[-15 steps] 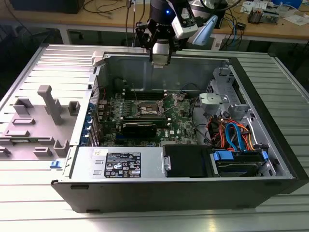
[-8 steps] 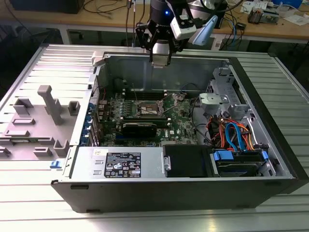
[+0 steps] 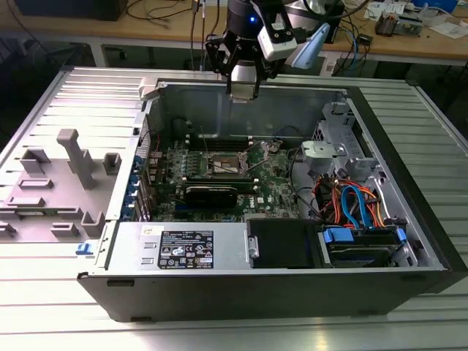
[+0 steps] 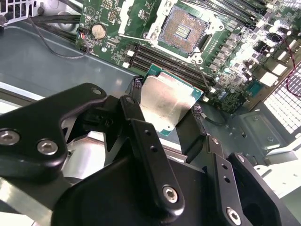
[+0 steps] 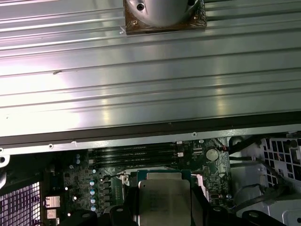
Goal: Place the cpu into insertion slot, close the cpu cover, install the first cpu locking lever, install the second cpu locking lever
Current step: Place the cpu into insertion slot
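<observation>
your cpu [image 4: 167, 101] has a shiny brushed-metal lid, gripper [image 4: 167, 98] matt black, ribbed table [image 3: 44, 307] satin metal, circuit board [image 4: 235, 52] glossy green

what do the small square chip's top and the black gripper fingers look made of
Small flat square cpu: silver-grey metal top, satin sheen with soft glare; green board edge. Black gripper fingers: matt, screwed together, metal or hard plastic, can't tell.
</observation>
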Action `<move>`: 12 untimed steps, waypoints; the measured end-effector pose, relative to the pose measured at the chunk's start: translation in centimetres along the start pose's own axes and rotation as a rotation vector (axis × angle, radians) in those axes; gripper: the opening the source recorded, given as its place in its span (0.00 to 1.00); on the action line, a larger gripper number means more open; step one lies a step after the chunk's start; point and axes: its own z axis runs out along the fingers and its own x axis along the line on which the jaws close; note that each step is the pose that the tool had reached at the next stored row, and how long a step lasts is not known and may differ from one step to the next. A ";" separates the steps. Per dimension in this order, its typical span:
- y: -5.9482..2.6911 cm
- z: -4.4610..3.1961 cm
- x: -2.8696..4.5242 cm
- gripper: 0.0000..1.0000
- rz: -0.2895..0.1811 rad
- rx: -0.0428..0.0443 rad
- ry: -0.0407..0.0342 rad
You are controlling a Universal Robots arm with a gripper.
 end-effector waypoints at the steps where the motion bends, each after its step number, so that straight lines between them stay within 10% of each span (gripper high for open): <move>1: 0.00 0.01 0.00 0.54 0.001 0.0000 -0.0001; 12: -0.01 0.07 0.00 0.54 0.006 -0.0002 -0.0006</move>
